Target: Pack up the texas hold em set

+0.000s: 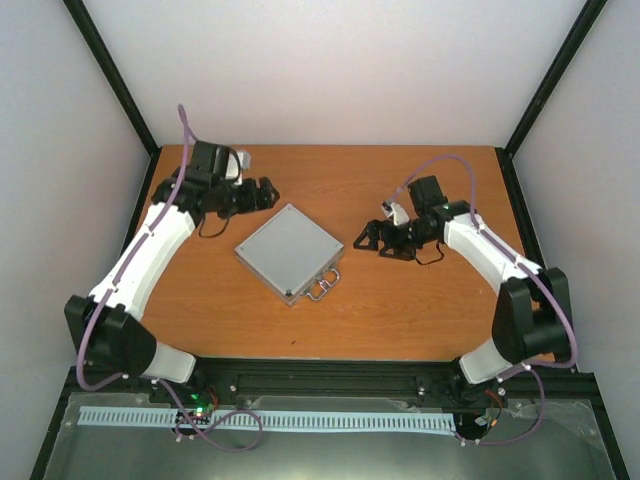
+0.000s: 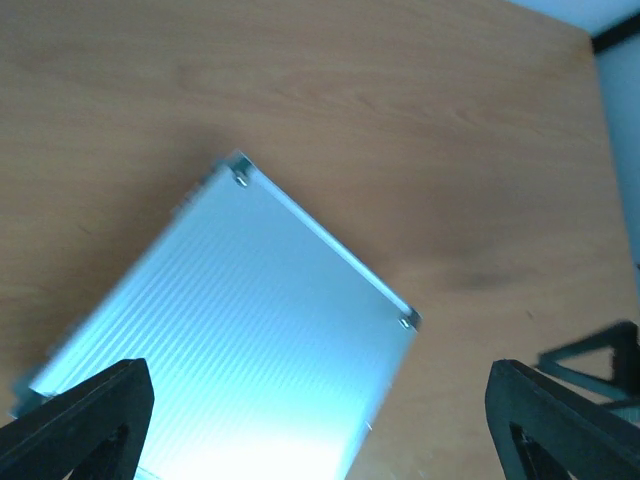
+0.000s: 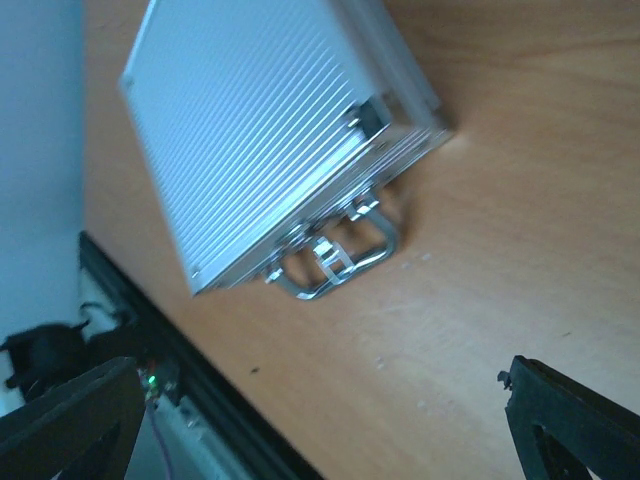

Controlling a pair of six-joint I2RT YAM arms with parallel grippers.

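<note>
Okay, case (image 1: pixel 289 252) lies closed mid-table, handle (image 1: pixel 323 287) toward the near edge, no loose pieces visible. Right gripper (image 1: pixel 364 240) is just off its right corner, wide open and empty. Left gripper (image 1: pixel 271 192) is farther back toward the far-left corner, also wide. Probably packed. To confirm latching, press squarely at the handle side and don't shove.

Top external: high behind, looking down on whole table (image 1: pixel 400 320);
Left wrist: close above the case (image 2: pixel 250 340);
Right wrist: close, facing its handle (image 3: pixel 335 255);
Shared: case (all three)
</note>
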